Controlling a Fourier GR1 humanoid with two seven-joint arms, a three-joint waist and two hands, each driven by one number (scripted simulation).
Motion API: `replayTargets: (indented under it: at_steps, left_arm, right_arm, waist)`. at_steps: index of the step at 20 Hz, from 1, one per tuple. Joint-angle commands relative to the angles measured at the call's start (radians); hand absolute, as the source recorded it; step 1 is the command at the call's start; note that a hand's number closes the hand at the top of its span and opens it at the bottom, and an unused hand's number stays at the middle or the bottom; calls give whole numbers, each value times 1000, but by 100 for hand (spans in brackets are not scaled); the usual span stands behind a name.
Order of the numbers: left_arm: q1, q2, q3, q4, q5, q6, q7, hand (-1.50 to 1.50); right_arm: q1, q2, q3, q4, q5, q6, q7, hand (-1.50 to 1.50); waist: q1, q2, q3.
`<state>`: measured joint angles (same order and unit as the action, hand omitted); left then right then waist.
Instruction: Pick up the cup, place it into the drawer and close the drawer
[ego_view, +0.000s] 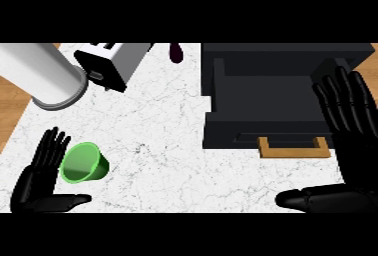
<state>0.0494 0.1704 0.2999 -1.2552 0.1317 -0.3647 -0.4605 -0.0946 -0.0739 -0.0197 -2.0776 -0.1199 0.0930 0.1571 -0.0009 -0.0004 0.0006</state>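
One green cup (83, 162) upright beside my left hand (38, 182); both hands' fingers straight, spread; right hand (347, 150) beside open black drawer (266, 95)

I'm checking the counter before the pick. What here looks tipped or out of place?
The green cup stands upright on the counter, its mouth turned up, the open left hand beside it. Nothing looks spilled. The drawer is open, and the right hand is open beside it.
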Motion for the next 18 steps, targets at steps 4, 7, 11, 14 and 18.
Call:
replayTargets:
  at_steps: [4,7,11,14,18]
  left_arm:
    - [-43,10,-6,132,-26,4,-86,-150]
    - [-80,34,30,140,16,16,-45,-150]
    - [-135,54,21,327,-28,-4,-184,-150]
    - [-160,64,26,431,-48,13,-254,-150]
    - [-123,80,12,489,-67,-9,-334,-150]
  right_arm:
    - [-23,14,-6,92,10,10,-79,-150]
    - [52,25,30,5,44,1,-54,-150]
    - [16,-31,-57,-21,-77,55,3,-150]
    - [0,-15,-22,-79,-46,7,94,-150]
    - [9,-3,-24,-20,-22,14,12,-150]
  waist:
    - [2,0,-1]
    - [1,0,-1]
    - [-2,0,-1]
    - [-2,0,-1]
    - [0,0,-1]
